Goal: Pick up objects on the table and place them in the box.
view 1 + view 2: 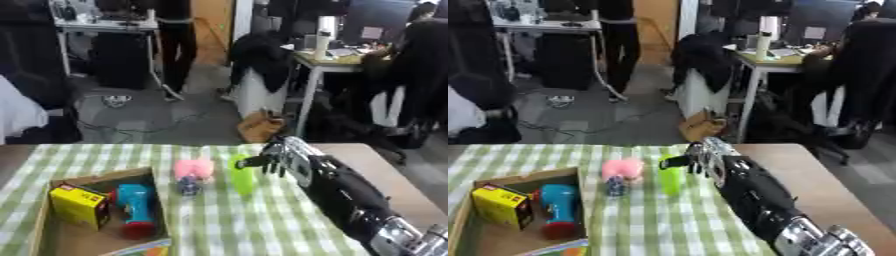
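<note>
Box already has yellow pack and blue toy. My right hand at green bottle, fingers open by its top, grip unclear. Pink toy left on cloth.

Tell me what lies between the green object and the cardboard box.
A pink object with a small dark piece at its near end lies on the checked cloth between the green object and the box, seen in both views.

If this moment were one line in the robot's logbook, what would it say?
right hand: open, beside green object | pink object: on table | box: holds yellow box, blue-red item
</note>
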Tool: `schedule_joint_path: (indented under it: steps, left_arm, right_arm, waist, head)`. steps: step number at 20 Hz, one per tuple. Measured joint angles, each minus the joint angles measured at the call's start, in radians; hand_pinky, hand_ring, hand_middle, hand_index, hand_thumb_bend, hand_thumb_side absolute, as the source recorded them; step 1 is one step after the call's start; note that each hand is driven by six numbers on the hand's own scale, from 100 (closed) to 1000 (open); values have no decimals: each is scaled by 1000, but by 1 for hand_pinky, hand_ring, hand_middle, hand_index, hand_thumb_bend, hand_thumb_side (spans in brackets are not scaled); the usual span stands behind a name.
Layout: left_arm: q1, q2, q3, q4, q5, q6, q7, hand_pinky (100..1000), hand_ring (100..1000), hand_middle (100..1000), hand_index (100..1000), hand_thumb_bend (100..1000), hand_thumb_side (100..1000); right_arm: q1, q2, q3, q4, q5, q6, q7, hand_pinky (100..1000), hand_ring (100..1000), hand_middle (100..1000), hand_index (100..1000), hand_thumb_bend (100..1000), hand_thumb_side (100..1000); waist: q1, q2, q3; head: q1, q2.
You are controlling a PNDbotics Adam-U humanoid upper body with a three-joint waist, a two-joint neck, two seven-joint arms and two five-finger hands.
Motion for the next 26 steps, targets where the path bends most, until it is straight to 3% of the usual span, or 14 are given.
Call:
schedule_joint_path:
  steps: [13, 26]
  left_arm:
    - [-23, -13, 0, 0, 1, -6, 4, 839, 874, 819, 877, 214, 1000]
    - [-40, -25, 0, 0, 1, -14, 13, 841, 872, 814, 870, 207, 1000]
  right_arm:
    - [-14, 7, -6, 5, -42, 7, -10, 839, 895, 832, 967, 499, 1000]
    - [-19, 8, -24, 23, 46, 31, -112, 858, 910, 848, 972, 473, 1000]
  waist:
    - [-6, 1, 14]
    - [-16, 44, 19]
  head:
    - [-5, 3]
    - [-21, -30]
